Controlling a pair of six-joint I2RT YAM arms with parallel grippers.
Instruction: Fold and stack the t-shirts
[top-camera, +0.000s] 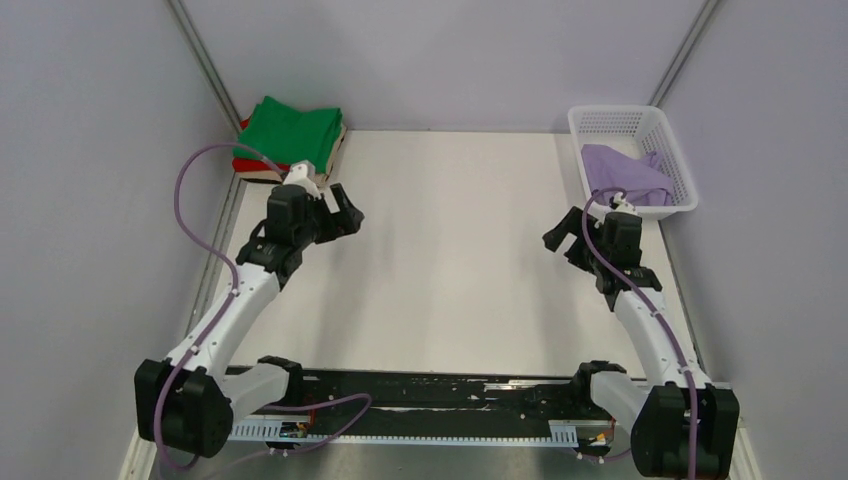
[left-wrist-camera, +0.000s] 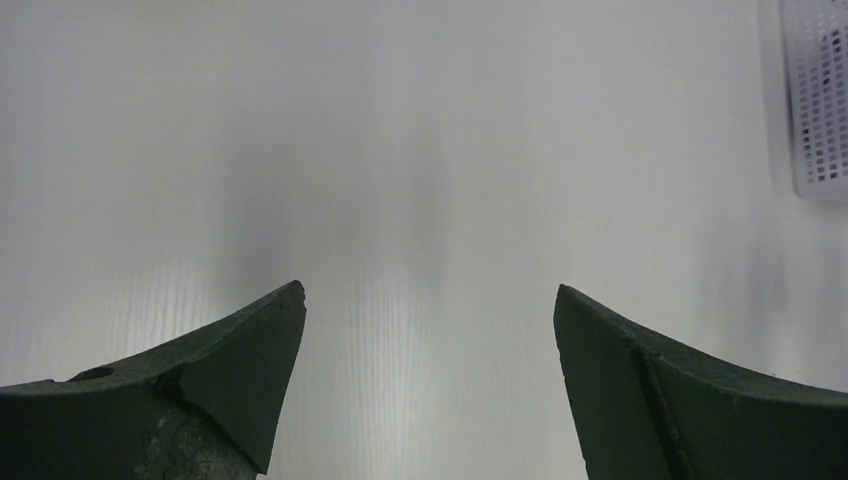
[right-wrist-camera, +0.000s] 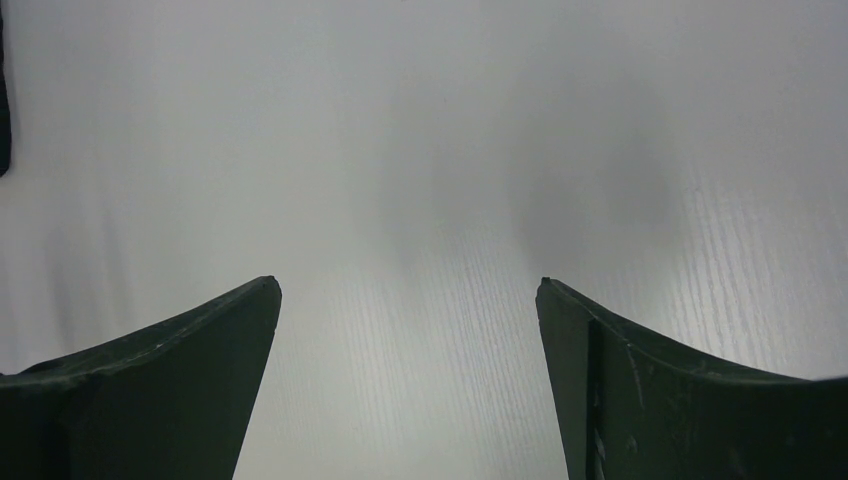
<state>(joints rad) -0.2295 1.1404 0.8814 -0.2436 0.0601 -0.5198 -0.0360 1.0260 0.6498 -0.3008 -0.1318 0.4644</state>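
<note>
A folded bright green t-shirt (top-camera: 296, 130) lies on top of a stack at the far left corner; a red t-shirt (top-camera: 243, 165) shows as an edge beneath it and a tan one (top-camera: 338, 143) as a sliver at the right side. A pale lavender t-shirt (top-camera: 622, 172) lies crumpled in the white basket (top-camera: 602, 121) at the far right. My left gripper (top-camera: 345, 212) is open and empty over the bare table, just in front of the stack. My right gripper (top-camera: 562, 240) is open and empty, in front and left of the basket.
The white table top (top-camera: 450, 250) spreads between the two arms. Grey walls close the back and both sides. The basket's corner shows at the top right of the left wrist view (left-wrist-camera: 818, 100). A black rail (top-camera: 430, 390) runs along the near edge between the arm bases.
</note>
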